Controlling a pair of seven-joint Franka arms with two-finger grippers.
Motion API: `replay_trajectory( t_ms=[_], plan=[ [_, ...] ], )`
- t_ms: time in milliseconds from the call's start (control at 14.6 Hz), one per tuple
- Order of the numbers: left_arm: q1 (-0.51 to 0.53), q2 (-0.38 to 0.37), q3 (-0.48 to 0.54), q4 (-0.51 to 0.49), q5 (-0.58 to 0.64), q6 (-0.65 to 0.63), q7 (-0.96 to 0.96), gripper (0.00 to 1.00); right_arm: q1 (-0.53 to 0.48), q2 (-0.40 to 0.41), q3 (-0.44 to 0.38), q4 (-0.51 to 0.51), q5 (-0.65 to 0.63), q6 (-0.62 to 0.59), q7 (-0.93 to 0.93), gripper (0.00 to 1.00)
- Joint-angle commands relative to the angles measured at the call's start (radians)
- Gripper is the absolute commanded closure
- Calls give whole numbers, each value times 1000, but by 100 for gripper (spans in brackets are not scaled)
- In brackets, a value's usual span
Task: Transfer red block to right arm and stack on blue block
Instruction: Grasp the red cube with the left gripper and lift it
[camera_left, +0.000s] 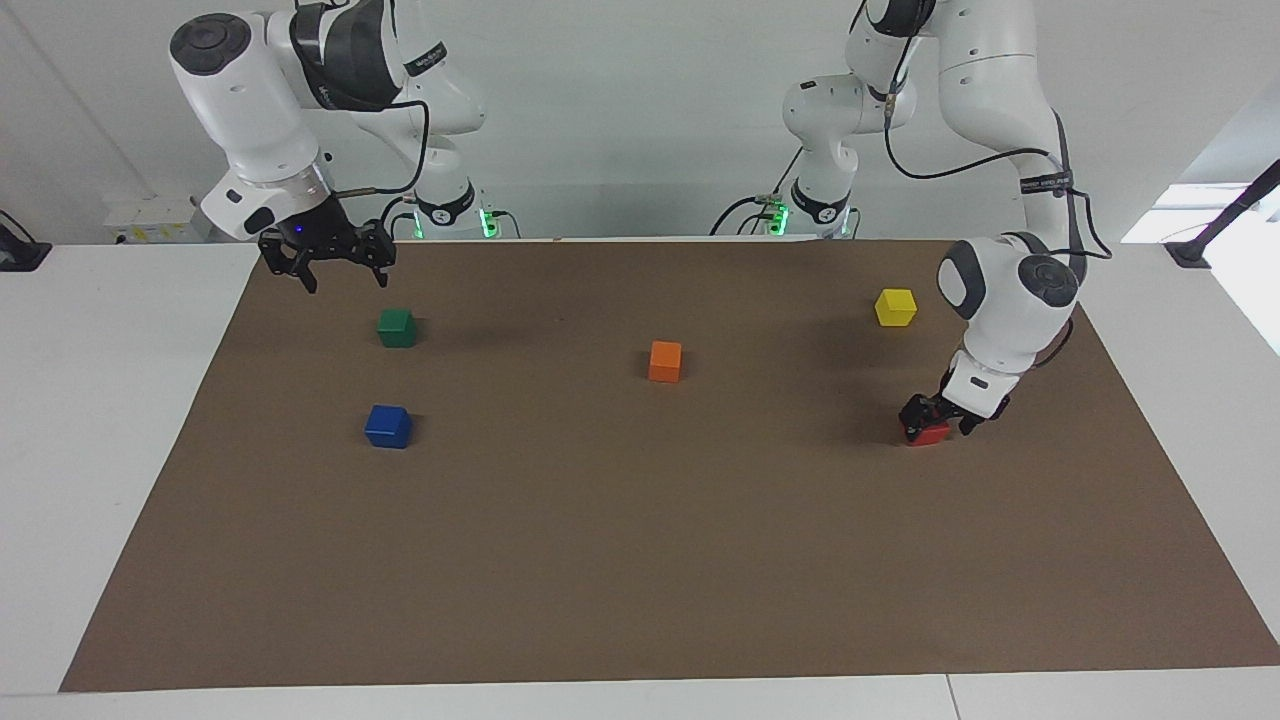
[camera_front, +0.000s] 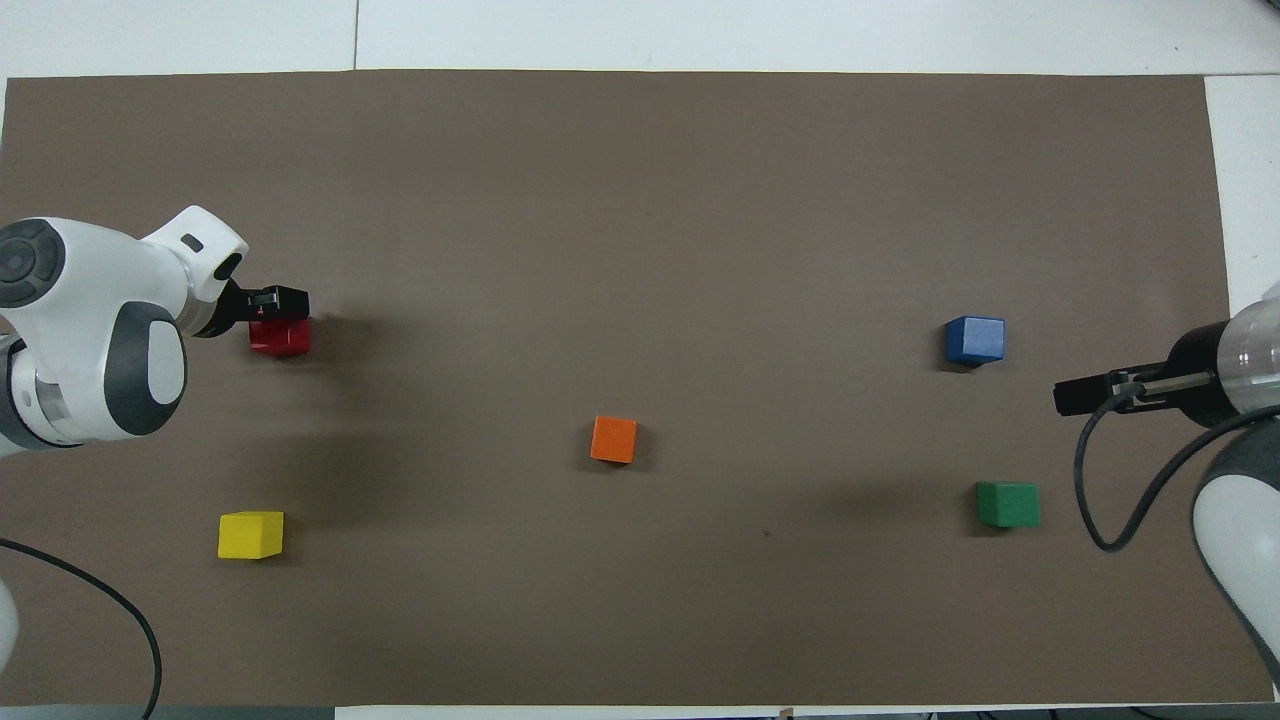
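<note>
Red block (camera_left: 929, 432) on the brown mat (camera_left: 640, 560) at the left arm's end, farther from the robots than the yellow block (camera_left: 895, 306); left gripper (camera_left: 935, 418) down around it, fingers either side, grip tightness not discernible. Right gripper (camera_left: 335, 262) waits aloft, fingers spread, near the green block (camera_left: 396, 327). Blue block (camera_left: 388, 426) at the right arm's end.

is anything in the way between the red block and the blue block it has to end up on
Nothing visible blocks it. The left end effector is down at the red block. The orange block sits mid-mat, nearer the robots than a straight line to the blue block. The right end effector waits raised.
</note>
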Motion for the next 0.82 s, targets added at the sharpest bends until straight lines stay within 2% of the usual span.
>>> replay_trajectory(
  t_ms=[0,137,205,274,479,616,753],
  plan=[
    [-8,-19,-2,-44,-7,42,-90,100,-78,-15,-6,-16,103,24,-140,0],
    [-11,-28,-5,-38,-6,13,-167,100,-72,-14,-3,-15,110,49,-145,0],
    [-13,-46,-11,-17,-9,-43,-201,100,-50,-15,2,-17,110,58,-145,0],
    [-23,-75,-14,32,-24,-139,-253,100,-20,-9,2,-20,114,51,-144,0],
    [-89,-114,-14,271,-153,-550,-466,100,22,11,2,-28,245,69,-161,0],
    [-134,-170,-14,354,-230,-687,-649,100,19,95,2,-28,392,116,-243,0],
    [-175,-265,-14,350,-317,-735,-831,100,13,188,2,-23,526,176,-399,0]
  ],
)
